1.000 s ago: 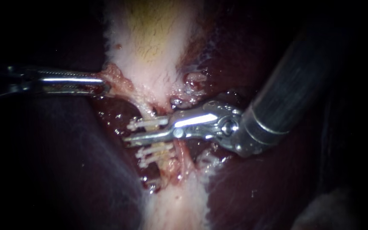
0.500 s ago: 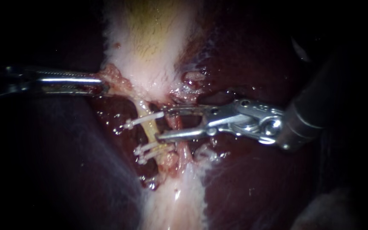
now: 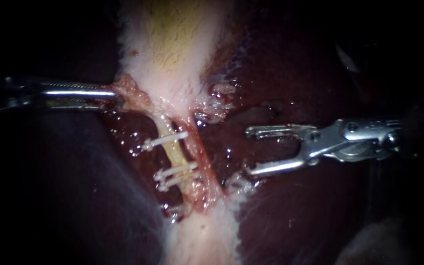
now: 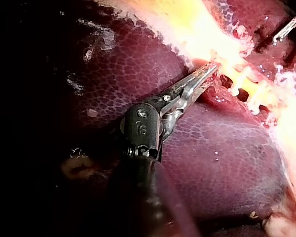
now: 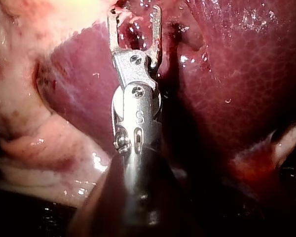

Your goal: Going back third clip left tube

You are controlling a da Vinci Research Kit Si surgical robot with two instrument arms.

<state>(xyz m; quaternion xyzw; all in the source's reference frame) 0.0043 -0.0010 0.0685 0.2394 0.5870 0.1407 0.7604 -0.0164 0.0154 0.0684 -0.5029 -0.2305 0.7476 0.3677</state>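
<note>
Slim silver right instrument [image 3: 249,151]: forked metal jaws spread wide, holding nothing, over dark red liver [image 3: 295,211], well apart from both tubes. Pale yellow left tube [image 3: 175,151] runs down from whitish gallbladder [image 3: 172,54] and carries three white clips [image 3: 165,140], one higher up, two close together lower down. Reddish right tube [image 3: 203,158] lies just beside it. Toothed silver left instrument [image 3: 119,99]: jaws clamped on pink tissue fold [image 3: 132,91] at gallbladder's edge.
</note>
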